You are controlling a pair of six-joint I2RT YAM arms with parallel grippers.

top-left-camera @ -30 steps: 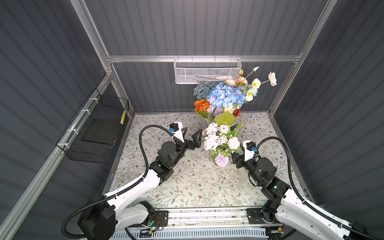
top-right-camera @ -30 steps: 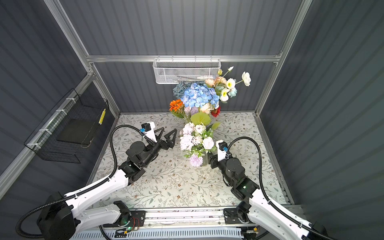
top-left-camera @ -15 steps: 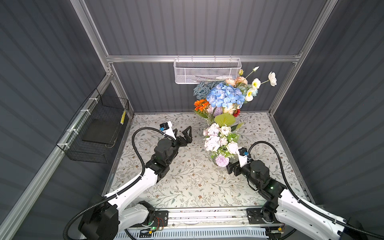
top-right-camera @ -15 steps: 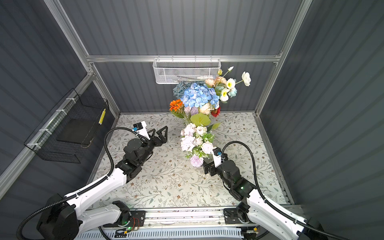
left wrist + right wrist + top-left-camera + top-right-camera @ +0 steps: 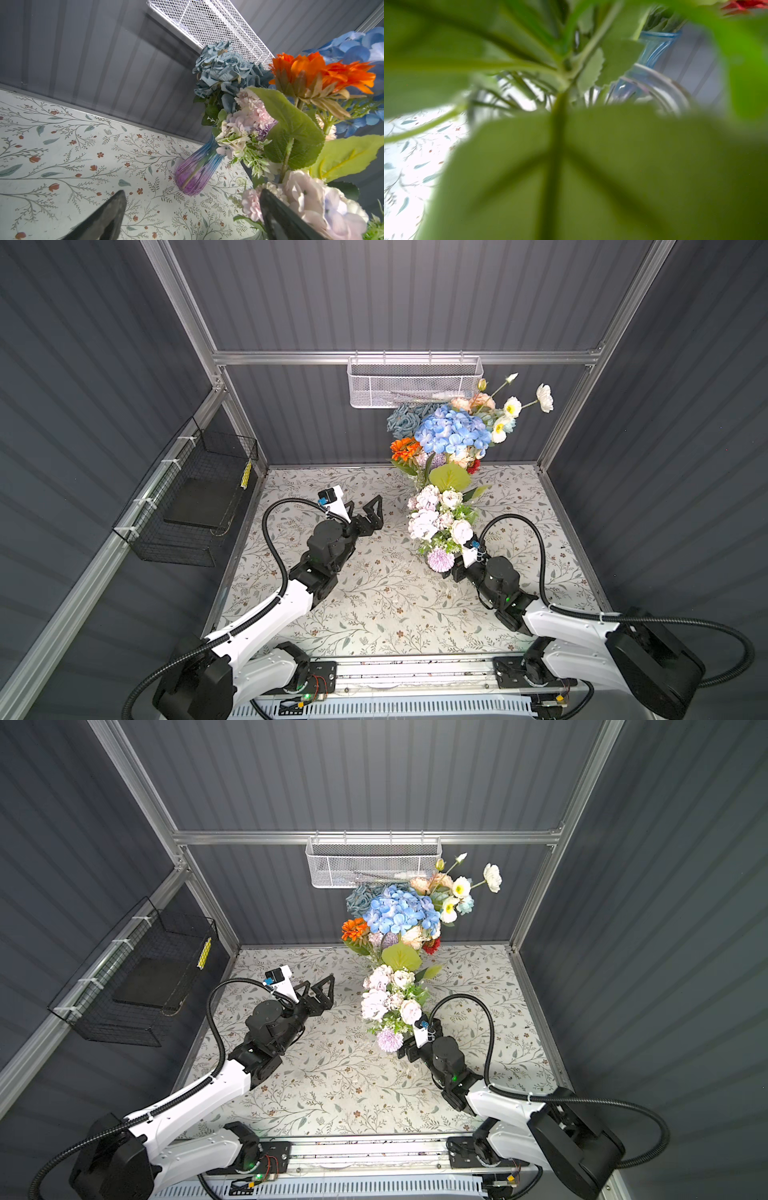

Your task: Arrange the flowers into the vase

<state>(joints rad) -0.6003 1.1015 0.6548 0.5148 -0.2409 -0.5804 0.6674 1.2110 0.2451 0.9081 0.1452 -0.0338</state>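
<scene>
Floral tablecloth point(image 5: 374, 605) scene: the left arm has backed off since a second ago. The left gripper point(image 5: 365, 510), jaws wide and empty, is now well left of the vase point(image 5: 197, 168). The flowers point(image 5: 451, 433) stand in it, with a pale bunch point(image 5: 436, 518) just in front. The right gripper point(image 5: 452, 572) hides under that bunch, so I can't tell its state. Looks basically finished.

Both top views overhead, sharing whole table point(image 5: 374, 593), wrist views low beside flowers point(image 5: 320, 70)

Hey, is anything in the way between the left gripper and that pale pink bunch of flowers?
Nothing visible. In both top views only bare patterned table lies between the open left gripper and the pale pink flowers. The left wrist view shows one fingertip right beside those blooms.
</scene>
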